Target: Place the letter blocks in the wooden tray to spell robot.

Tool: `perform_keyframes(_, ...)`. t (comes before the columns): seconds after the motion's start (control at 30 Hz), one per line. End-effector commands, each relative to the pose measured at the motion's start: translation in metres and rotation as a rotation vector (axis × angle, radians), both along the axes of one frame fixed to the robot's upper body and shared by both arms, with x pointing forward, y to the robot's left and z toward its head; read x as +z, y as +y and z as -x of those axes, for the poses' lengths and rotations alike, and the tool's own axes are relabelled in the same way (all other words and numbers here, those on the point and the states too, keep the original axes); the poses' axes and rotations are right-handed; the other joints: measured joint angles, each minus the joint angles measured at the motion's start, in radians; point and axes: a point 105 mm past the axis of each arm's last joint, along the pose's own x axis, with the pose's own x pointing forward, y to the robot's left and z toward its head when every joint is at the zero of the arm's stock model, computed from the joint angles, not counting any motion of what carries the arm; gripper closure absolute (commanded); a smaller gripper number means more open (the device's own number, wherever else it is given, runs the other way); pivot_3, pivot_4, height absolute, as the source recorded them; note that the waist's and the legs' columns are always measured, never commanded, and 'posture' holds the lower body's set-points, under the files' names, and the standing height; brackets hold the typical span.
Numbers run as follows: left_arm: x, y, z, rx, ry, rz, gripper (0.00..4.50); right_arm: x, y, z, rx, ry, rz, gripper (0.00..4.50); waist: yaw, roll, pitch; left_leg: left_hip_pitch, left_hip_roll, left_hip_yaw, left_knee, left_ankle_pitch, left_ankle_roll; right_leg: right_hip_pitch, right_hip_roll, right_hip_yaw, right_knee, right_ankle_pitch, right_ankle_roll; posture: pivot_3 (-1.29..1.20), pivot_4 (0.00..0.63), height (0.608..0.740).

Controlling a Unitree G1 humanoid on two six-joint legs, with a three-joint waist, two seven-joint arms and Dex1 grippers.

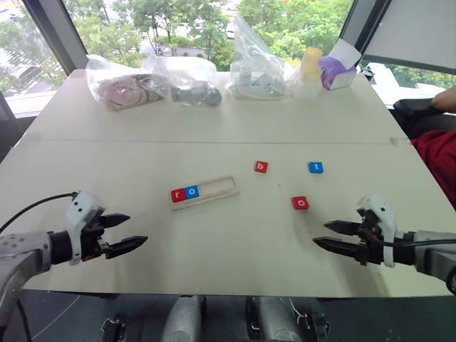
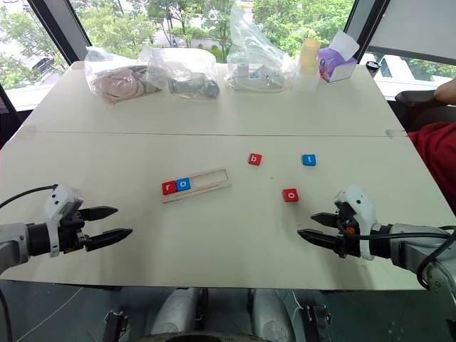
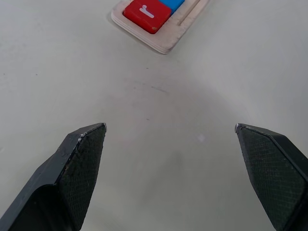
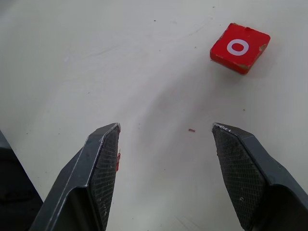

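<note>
Both end effectors, left (image 1: 137,233) and right (image 1: 324,235), hover wide and empty; the light-wood tray (image 1: 204,191) holds red r (image 1: 177,194) and blue o (image 1: 192,191) square tiles.

Bright daylight from rear windows; sharp, soft shadows

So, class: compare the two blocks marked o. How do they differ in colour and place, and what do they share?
Colour: the o block in the tray is blue; the loose o block is red.
Place: the blue one sits in the wooden tray, touching the red r block; the red one lies alone on the bare table, nearer the right claw.
Both are small square tiles with a white o, lying flat, face up.
</note>
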Motion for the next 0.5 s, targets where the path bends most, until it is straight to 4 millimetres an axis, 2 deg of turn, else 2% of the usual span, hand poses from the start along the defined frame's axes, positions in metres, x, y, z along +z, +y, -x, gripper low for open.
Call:
perform_keyframes(0.03, 0.009, -0.002, 0.001, -0.007, -0.034, 0.007, 0.00, 0.006, 0.002, -0.002, 0.017, -0.036, 0.014, 1.38, 0.001, 0.000, 0.000, 0.000, 0.000, 0.000, 0.000, 0.000, 0.000, 0.000, 0.000, 0.000, 0.000, 0.000, 0.000, 0.00, 0.150, 0.740)
perform_keyframes(0.17, 0.011, 0.000, -0.002, 0.018, -0.044, 0.007, 0.00, 0.006, 0.003, -0.003, 0.016, -0.037, 0.012, 1.38, 0.001, 0.000, 0.000, 0.000, 0.000, 0.000, 0.000, 0.000, 0.000, 0.000, 0.000, 0.000, 0.000, 0.000, 0.000, 0.00, 0.150, 0.740)
perform_keyframes(0.33, 0.005, 0.011, -0.006, 0.041, -0.062, -0.091, 0.00, 0.004, 0.004, -0.003, 0.016, -0.035, 0.007, 1.38, 0.000, 0.000, 0.000, 0.000, 0.000, 0.000, 0.000, 0.000, 0.000, 0.000, 0.000, 0.000, 0.000, 0.000, 0.000, 0.00, 0.150, 0.740)
perform_keyframes(0.5, 0.007, 0.012, -0.008, 0.043, -0.070, -0.081, 0.00, 0.004, 0.006, -0.003, 0.013, -0.035, -0.001, 1.38, 0.001, 0.000, 0.000, 0.000, 0.000, 0.000, 0.000, 0.000, 0.000, 0.000, 0.000, 0.000, 0.000, 0.000, 0.000, 0.00, 0.150, 0.740)
